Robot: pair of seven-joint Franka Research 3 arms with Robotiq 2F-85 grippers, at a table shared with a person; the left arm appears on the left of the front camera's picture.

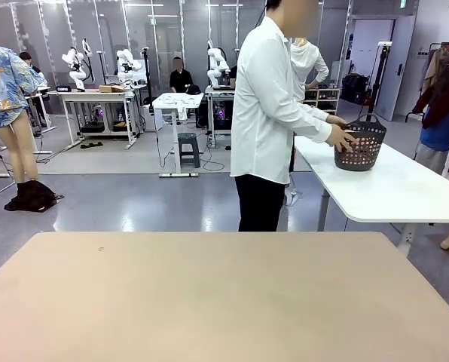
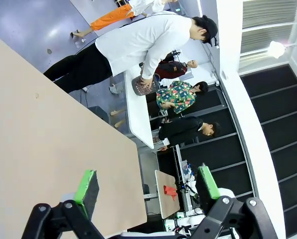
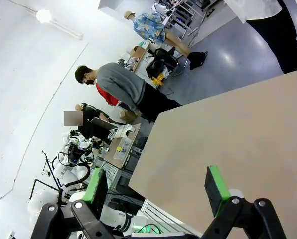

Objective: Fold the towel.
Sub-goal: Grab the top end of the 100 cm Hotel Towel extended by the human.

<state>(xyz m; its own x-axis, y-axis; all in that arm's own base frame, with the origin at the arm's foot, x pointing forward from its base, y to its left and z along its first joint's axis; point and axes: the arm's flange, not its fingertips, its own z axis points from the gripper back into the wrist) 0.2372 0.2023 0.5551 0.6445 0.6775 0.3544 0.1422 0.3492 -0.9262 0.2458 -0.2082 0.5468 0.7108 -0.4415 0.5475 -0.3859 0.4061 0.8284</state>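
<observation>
standing beyond the far edge of the table [image 1: 209, 302] in the front view, a person [image 1: 266, 113] has both hands [image 1: 343, 137] on a dark basket [image 1: 360, 147] on a white side table [image 1: 413, 188]; pink shows through the basket's holes, but whether that is the towel i cannot tell. the left wrist view has the left gripper [image 2: 147, 185] spread wide and empty above the table's edge. the right wrist view has the right gripper [image 3: 156, 188] likewise spread and empty near a table corner.

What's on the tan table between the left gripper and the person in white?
Nothing: the left wrist view shows bare light tan tabletop from the open black, green-padded left gripper to the white-shirted person.
</observation>
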